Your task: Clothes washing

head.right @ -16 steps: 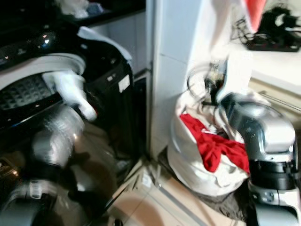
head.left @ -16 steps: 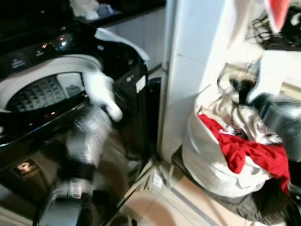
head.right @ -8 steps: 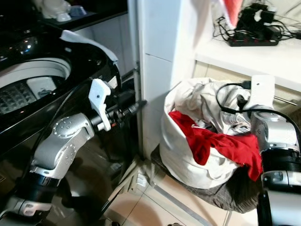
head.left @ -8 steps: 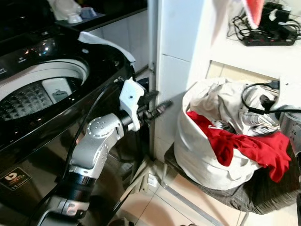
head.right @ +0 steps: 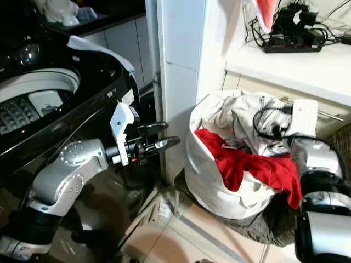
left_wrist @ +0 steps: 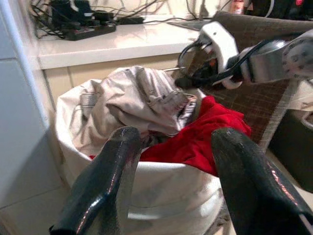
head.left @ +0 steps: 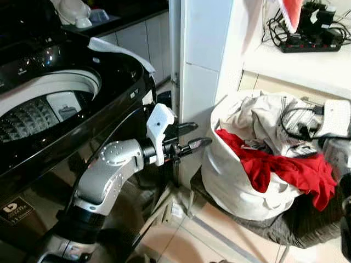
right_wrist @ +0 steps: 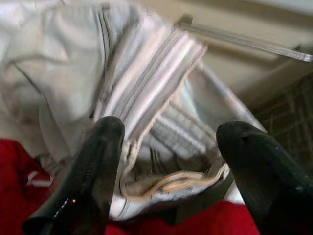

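Left eye view, machine: black top-loading washing machine [head.left: 82, 104], lid open, perforated steel drum [head.left: 33, 112] visible; stands at the robot's left.
Left eye view, hamper: white fabric laundry bag [head.left: 230, 186] heaped with clothes, on a dark chair at the right, beside a white tiled pillar [head.left: 200, 66].
Left eye view, contents: red garment [head.left: 279, 170] draped over the bag's front rim; pale striped clothing [head.left: 263, 123] piled behind it.
Left eye view, left gripper [head.left: 189, 137]: held out level between machine and bag, two black fingers parted, nothing in them, tips just short of the bag's side.
Right eye view, right gripper [head.right: 274, 123]: down at the top of the pile, among the pale clothing; black cable looped at its wrist.
Right eye view, counter: white shelf [head.right: 296, 60] above the bag, carrying a black power strip [head.right: 290, 46] with tangled leads.
Left wrist view, fingers [left_wrist: 102, 186]: spread wide, empty; between them the bag with the red garment and pale clothing, the right arm reaching in from beyond.
Right wrist view, fingers [right_wrist: 88, 171]: spread apart, close over pale striped fabric, red cloth at the edge below; no cloth pinched between them.
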You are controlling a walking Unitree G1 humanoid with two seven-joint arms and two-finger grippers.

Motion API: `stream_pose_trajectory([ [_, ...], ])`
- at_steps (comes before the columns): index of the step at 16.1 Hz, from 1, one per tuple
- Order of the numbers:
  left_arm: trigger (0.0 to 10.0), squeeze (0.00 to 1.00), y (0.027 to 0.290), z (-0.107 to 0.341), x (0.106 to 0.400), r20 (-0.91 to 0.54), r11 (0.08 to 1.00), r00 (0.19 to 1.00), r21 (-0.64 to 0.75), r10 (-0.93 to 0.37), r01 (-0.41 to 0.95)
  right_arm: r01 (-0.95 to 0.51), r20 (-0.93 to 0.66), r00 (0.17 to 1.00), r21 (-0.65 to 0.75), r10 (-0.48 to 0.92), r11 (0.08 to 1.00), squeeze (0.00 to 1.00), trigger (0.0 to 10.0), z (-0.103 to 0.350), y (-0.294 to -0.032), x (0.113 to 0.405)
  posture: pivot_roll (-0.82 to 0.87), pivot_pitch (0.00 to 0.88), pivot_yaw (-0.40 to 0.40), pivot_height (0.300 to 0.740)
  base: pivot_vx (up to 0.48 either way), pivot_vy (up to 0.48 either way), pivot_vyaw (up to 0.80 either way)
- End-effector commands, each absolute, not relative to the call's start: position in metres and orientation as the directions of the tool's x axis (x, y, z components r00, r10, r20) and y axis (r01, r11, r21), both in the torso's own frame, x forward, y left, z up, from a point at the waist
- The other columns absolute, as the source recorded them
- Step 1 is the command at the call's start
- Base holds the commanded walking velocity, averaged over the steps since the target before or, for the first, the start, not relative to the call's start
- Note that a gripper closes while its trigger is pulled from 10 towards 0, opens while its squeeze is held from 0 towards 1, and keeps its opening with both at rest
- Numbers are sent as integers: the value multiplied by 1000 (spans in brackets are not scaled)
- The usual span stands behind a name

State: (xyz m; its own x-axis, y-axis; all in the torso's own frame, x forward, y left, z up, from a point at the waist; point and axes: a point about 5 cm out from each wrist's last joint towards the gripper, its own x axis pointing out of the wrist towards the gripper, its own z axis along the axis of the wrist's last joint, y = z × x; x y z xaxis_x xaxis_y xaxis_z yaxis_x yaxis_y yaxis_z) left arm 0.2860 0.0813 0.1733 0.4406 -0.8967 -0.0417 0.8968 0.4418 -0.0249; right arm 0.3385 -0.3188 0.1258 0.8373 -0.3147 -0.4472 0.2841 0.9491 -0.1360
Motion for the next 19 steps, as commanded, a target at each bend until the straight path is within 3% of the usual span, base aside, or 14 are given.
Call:
stream_pose_trajectory([
  [1,10000,0,80,176,282,-50,415,413,-25,-909,910,276,-443,848,-98,-291,956,922,10000,128,-316,343,33,0,48,740,0,0,0],
  [2,10000,0,80,176,281,-50,406,405,-28,-913,913,257,-460,852,-46,-249,965,0,10000,123,-313,343,34,0,49,740,0,0,0],
  [6,10000,0,79,177,280,-52,390,388,-19,-920,921,236,-495,848,29,-191,971,0,10000,106,-304,342,31,0,60,740,0,0,0],
  [10,10000,0,77,176,281,-62,398,396,-25,-916,917,204,-470,865,9,-176,979,0,10000,99,-301,342,54,0,51,740,0,0,0],
  [11,10000,0,77,177,281,-59,401,399,-24,-915,916,169,-479,863,-32,-163,985,0,4471,97,-299,342,58,0,49,740,0,0,0],
  [12,10000,0,78,177,281,-59,405,403,-26,-913,914,134,-494,854,-89,-160,987,0,0,94,-297,341,61,0,46,740,0,0,0],
  [19,10000,0,79,176,281,-64,400,398,-25,-915,916,132,-498,848,-132,-181,982,0,0,91,-299,338,67,0,63,740,0,0,0],
])
